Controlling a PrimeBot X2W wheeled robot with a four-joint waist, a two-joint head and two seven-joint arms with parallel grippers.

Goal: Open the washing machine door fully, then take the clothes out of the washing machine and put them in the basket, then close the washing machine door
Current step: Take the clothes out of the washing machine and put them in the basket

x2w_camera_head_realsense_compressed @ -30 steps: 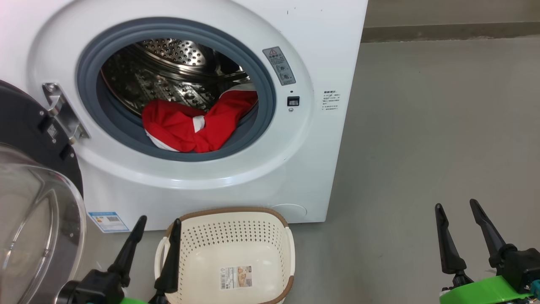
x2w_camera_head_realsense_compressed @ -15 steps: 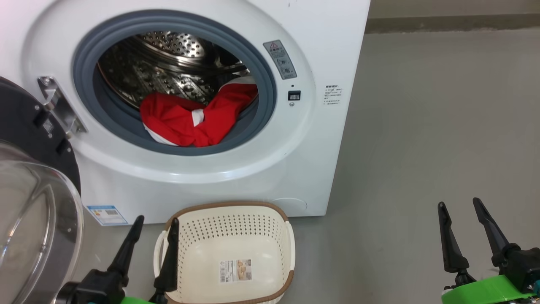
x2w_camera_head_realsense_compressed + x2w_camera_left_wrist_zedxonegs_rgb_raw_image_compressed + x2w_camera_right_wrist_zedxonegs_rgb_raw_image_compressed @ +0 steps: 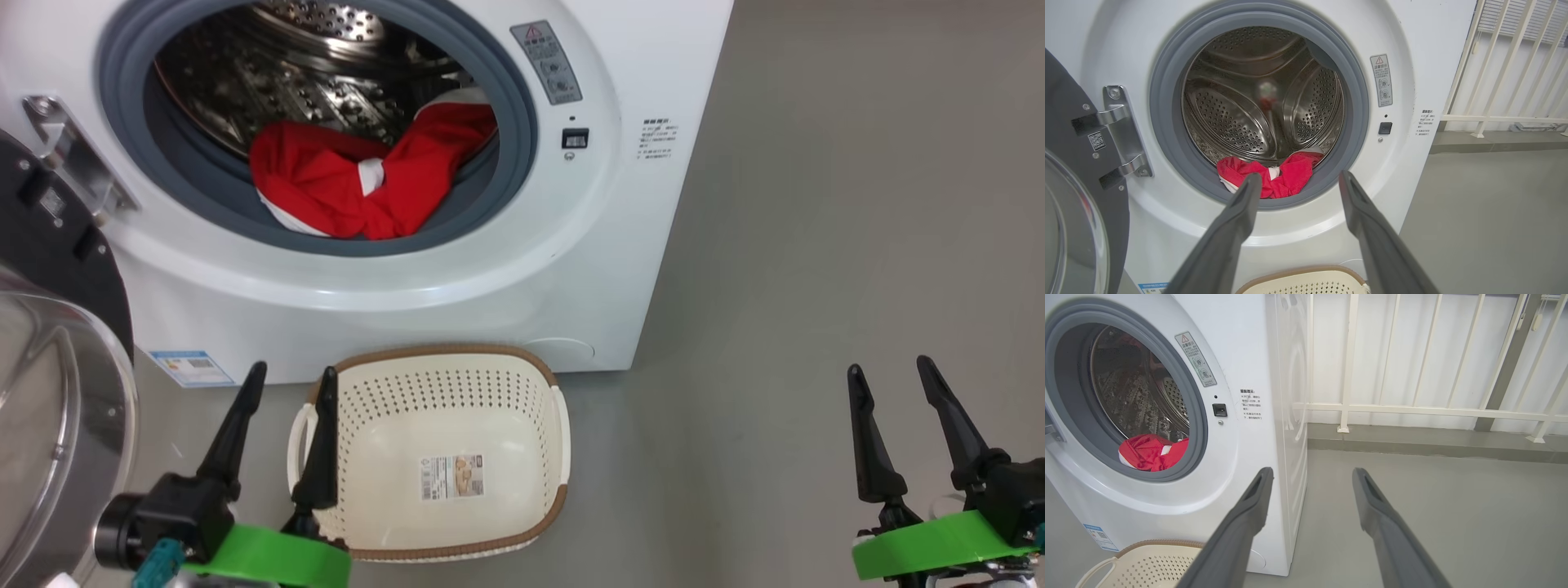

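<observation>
Red clothes [image 3: 326, 188] sit in the washing machine [image 3: 408, 302]. The left gripper [image 3: 292, 371] and right gripper [image 3: 890, 367] stand open, holding nothing.

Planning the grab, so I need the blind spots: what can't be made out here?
Clothes: one garment or several, unclear; they are bunched, and the left gripper covers part of the heap in the left wrist view.
Door: cut off by the left edge in the head and left wrist views; its full swing is unclear.
Basket: cut by the bottom edge in both wrist views.
Warning label: print too small in every view.
</observation>
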